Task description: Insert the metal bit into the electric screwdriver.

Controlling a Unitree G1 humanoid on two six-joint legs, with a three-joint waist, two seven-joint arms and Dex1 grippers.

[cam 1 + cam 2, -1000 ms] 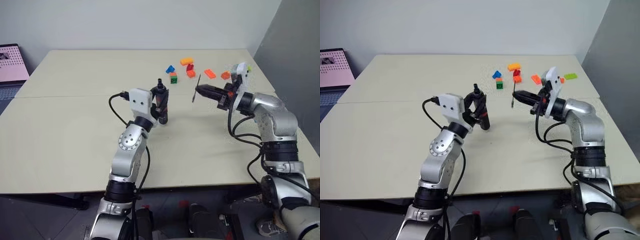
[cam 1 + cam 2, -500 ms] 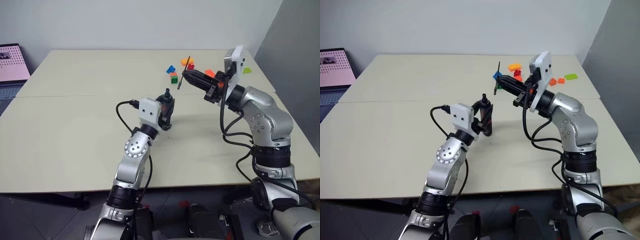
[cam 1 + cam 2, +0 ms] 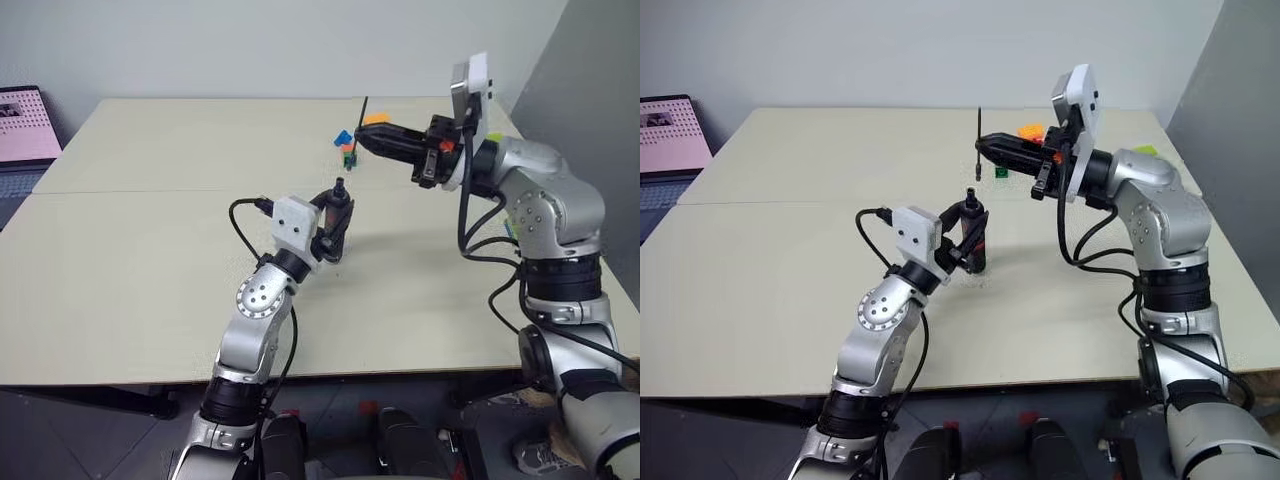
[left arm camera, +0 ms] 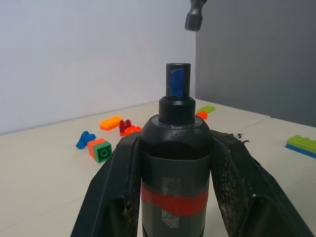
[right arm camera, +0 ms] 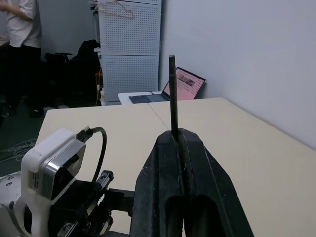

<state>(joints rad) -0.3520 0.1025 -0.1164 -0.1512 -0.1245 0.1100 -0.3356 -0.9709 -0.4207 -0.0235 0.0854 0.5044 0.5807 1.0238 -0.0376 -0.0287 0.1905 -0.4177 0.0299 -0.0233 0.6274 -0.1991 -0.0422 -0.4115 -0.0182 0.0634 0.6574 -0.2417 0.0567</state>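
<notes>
Your left pincer (image 3: 338, 215) grips the electric screwdriver (image 4: 175, 163) upright above the counter (image 3: 130, 250). Your right pincer (image 3: 985, 152) is closed on the metal bit (image 3: 979, 145), held higher, apart from the screwdriver.

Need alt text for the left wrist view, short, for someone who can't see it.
The left gripper clamps the electric screwdriver upright, its blue tip on top. Behind it on the table lie scattered toy bricks.
</notes>
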